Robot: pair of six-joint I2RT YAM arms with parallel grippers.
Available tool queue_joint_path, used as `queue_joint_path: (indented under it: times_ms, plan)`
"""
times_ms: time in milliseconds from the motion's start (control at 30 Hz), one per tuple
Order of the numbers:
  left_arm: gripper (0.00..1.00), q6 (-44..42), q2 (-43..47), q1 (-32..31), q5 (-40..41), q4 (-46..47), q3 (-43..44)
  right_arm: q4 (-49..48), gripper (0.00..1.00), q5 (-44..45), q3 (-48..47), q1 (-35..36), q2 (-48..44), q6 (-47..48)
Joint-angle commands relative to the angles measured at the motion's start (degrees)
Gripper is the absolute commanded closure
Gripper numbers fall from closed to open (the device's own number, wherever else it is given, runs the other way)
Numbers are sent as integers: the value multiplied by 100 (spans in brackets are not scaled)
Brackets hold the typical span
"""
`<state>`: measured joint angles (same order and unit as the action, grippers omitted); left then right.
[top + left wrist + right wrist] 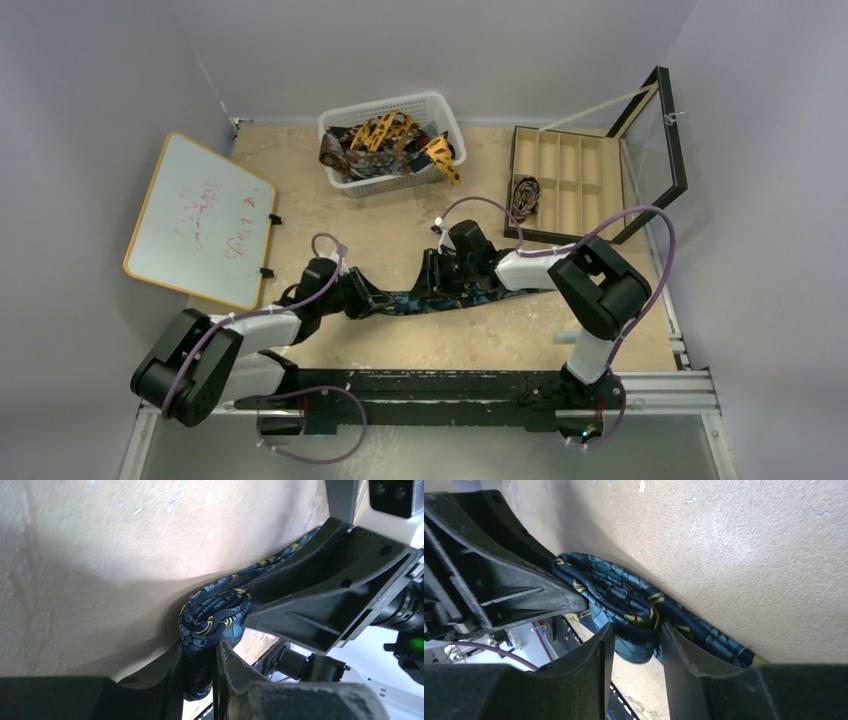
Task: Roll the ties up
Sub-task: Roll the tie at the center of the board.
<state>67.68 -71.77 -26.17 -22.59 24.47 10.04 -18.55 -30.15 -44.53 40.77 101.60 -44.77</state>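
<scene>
My left gripper is clamped on the navy tie, with the rolled end bunched just ahead of it. My right gripper straddles the same roll, but I cannot tell whether it presses. From above, both grippers hide the roll.

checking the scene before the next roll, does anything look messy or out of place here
An orange-yellow tie hangs over the near right rim of the white basket instead of lying inside. The navy tie on the table is mostly stretched out in a long strip, with only a small part rolled at one end.
</scene>
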Motion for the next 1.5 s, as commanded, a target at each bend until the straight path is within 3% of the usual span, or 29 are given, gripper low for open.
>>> queue_joint_path:
  times_ms: [0,200,467,800,1100,1233,1467]
  plan:
    - [94,-714,477,-19,557,-1165,688,413,55,414,-198,6,-447,273]
    - [97,-1238,690,-15,998,-2405,1361,381,57,547,-144,33,-709,238]
    - [98,-1793,492,-19,1229,-3317,1977,522,78,962,-446,83,-370,170]
    - [98,-2136,445,-19,1594,-4060,2563,516,90,982,-1006,162,338,148]
    - [98,-2526,206,-235,2232,-4833,3206,481,93,830,-1343,326,688,110]
    - [99,-2655,-22,-560,3007,-5314,3608,839,93,1117,-1370,326,469,142]
    - [99,-2656,-590,-1341,4398,-6133,4343,1292,90,2381,-1084,236,-399,-56]
